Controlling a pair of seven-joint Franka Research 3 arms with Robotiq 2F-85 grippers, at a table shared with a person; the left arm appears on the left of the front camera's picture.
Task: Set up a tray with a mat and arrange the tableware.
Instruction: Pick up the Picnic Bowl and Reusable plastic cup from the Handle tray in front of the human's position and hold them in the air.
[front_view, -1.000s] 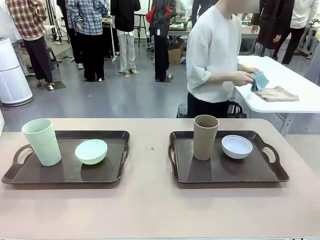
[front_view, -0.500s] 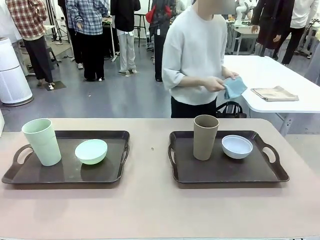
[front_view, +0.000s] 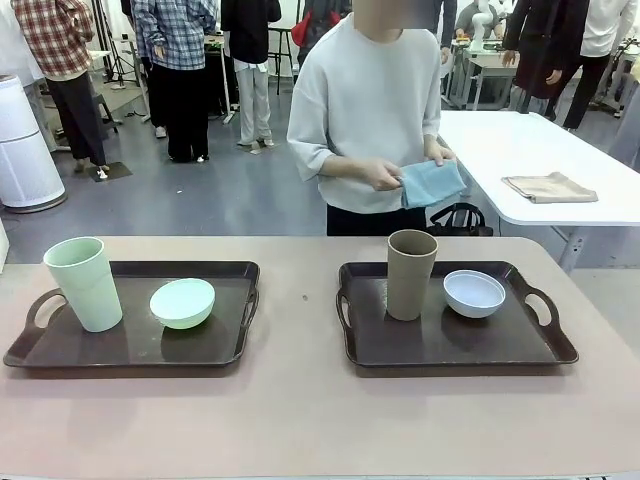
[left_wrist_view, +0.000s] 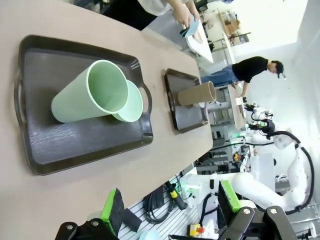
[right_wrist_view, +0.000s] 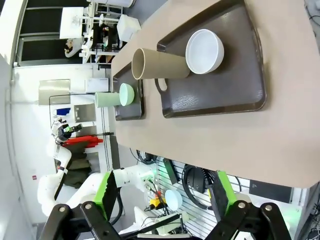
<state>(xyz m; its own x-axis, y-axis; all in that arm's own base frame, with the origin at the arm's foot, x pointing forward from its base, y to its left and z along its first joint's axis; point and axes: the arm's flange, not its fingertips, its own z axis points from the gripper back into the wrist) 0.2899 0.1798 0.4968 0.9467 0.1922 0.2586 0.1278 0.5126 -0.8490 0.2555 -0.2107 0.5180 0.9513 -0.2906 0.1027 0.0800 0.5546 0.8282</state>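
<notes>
My left claw (left_wrist_view: 170, 206) and right claw (right_wrist_view: 164, 195) both gape, empty. The blue mat (front_view: 432, 183) is in the person's hands (front_view: 385, 178) across the surface (front_view: 300, 420) — beyond the right tray (front_view: 450, 345) holding brown cup (front_view: 411, 273) and white bowl (front_view: 474, 293) — nearer my right arm.

- The big table (front_view: 300, 425) has a smooth, pale pinkish-brown top.
- The left tray (front_view: 120, 347) is dark brown and lies flat on it.
- The right tray (front_view: 440, 347) is dark brown too and also lies flat.
- The trays are apart, with bare table between them.
- A tiny dark speck (front_view: 305, 297) sits in that gap.
</notes>
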